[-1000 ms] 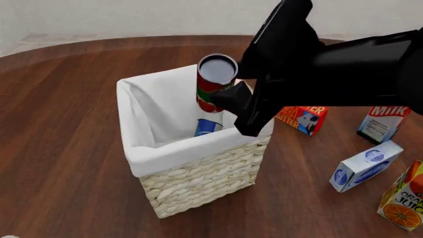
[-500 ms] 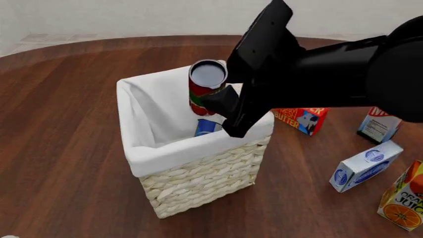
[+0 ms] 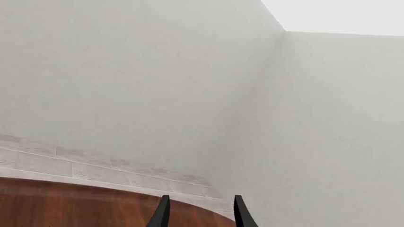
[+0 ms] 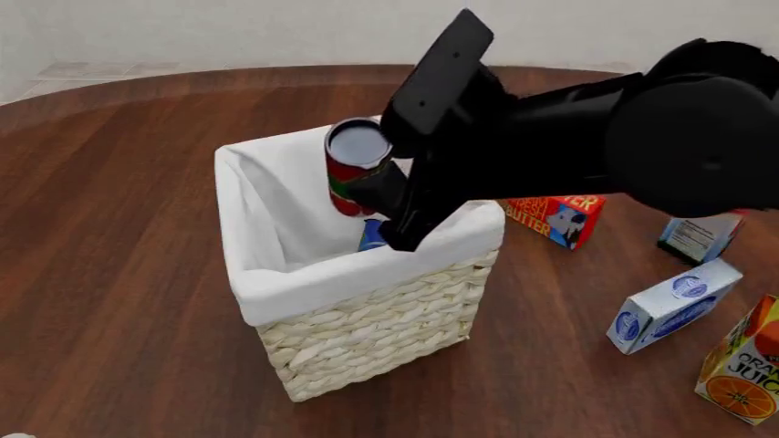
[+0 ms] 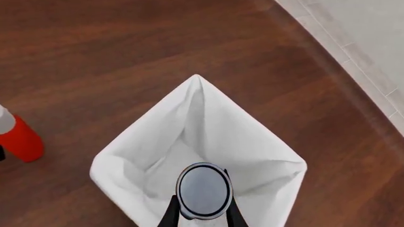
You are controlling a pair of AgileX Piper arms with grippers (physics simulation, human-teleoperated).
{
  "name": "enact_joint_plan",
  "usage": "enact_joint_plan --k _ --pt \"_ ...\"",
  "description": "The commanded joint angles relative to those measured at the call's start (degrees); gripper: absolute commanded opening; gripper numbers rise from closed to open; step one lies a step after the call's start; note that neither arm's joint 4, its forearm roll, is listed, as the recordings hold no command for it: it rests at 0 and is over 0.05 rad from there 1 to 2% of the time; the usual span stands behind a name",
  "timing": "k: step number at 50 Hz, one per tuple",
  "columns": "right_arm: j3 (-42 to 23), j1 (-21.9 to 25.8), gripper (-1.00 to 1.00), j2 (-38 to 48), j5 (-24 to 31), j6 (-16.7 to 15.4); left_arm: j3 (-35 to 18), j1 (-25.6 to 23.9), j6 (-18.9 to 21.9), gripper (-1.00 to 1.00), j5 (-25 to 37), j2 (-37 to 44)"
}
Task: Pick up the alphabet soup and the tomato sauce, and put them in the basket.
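Above the basket opening, my right gripper holds the tomato sauce clamped between its fingers, so I judge I should lower it well inside, near the alphabet soup, before I release it.

My work surface was a round table of dark reddish-brown wood with a visible plank grain, lightly glossy. Its curved far edge showed in the front view and again in my left wrist view. Beyond that edge lay a floor of pale grey tiles, also seen as a band in my right wrist view. Plain off-white walls rose from the floor, two of them meeting at a corner. A brighter white ceiling sat above. Lighting was even and diffuse, with soft shadows on the wood.
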Motion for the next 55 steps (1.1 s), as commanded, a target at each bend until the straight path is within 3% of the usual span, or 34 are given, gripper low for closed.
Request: enact_joint_plan --k 1,43,44,55 --pt "-0.5 -0.2 -1.00 1.5 -0.6 1.0 0.0 0.0 0.0 1.00 0.0 0.0" --pt "0.0 0.1 -1.00 5.1 -1.3 1.0 0.0 0.0 0.0 1.00 0.0 0.0" --pt "0.1 0.3 1.00 5.0 -1.3 0.9 0.0 0.0 0.0 1.00 0.0 0.0" --pt "0.1 0.2 1.00 4.0 -0.9 1.0 0.0 0.0 0.0 1.00 0.0 0.0"
